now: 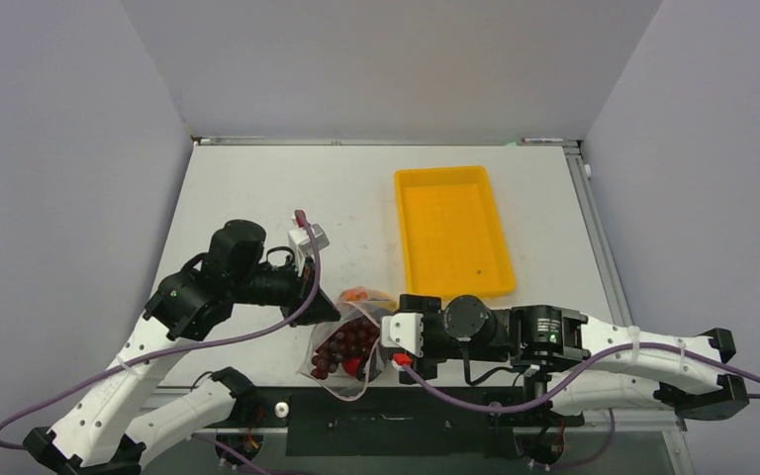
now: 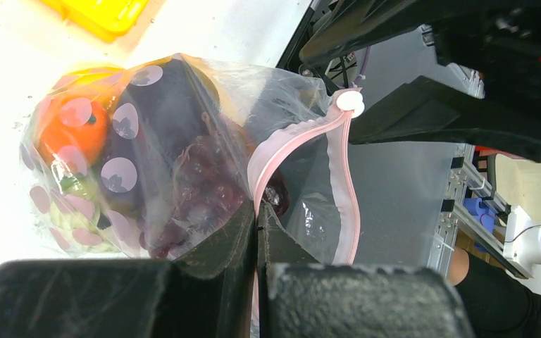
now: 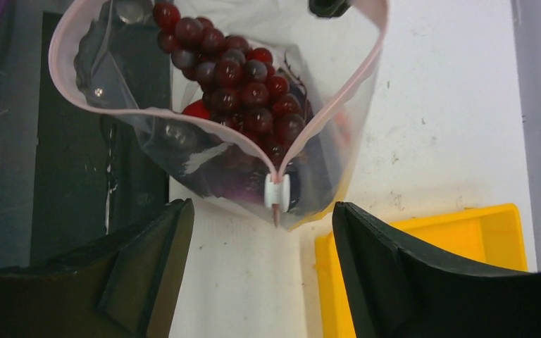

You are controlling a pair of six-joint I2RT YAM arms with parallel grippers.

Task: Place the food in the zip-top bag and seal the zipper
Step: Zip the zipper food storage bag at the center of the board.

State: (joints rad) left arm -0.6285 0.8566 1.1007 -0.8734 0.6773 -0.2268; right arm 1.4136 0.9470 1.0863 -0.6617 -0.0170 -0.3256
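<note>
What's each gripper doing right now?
Left gripper: closed on the zipper.
Right gripper: open, holding nothing.

Robot lab cell: plain grey panels point(image 1: 59, 148) round white table point(image 1: 257, 198) under left gripper point(image 2: 257, 218), alu rail point(image 1: 386, 142) beyond.

White table point(image 1: 257, 198), yellow tray point(image 1: 442, 174), zip-top bag point(image 1: 348, 346)

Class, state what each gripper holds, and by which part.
The left gripper pinches the zip-top bag by its pink zipper strip; the right gripper, open, holds nothing.
</note>
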